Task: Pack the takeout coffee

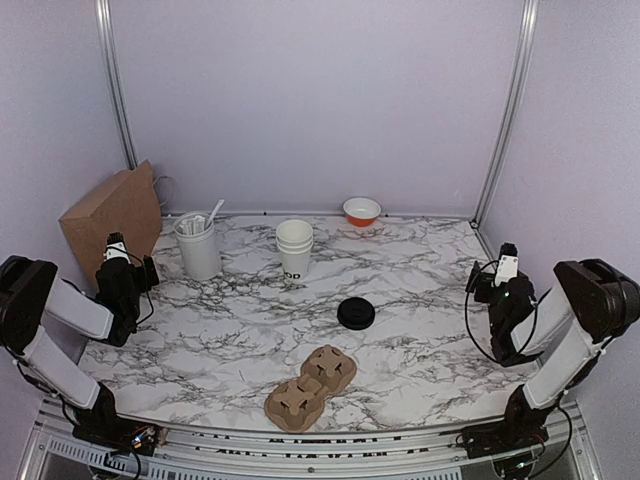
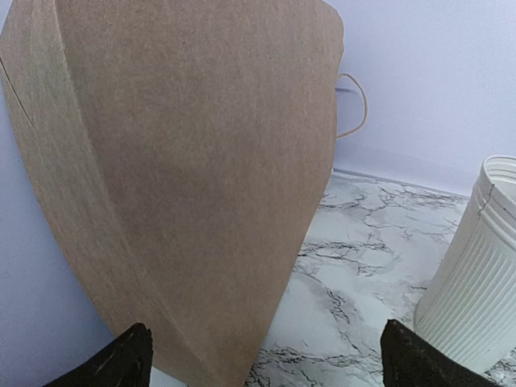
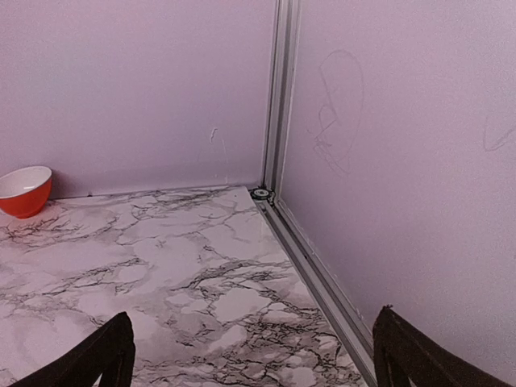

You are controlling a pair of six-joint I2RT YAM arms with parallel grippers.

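White cups point(image 1: 294, 247), black lid point(image 1: 356, 313) mid-table, well apart from left claw point(image 2: 262, 364) and right claw point(image 3: 251, 355) (both spread wide).

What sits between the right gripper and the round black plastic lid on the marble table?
Nothing. In the top external view, only bare marble tabletop separates the right gripper from the round black plastic lid.

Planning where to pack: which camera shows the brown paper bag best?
Top external: nearly the whole brown paper bag shows, standing at the left wall beside the canister. Left wrist shows only its side close up. Right wrist shows none of it.
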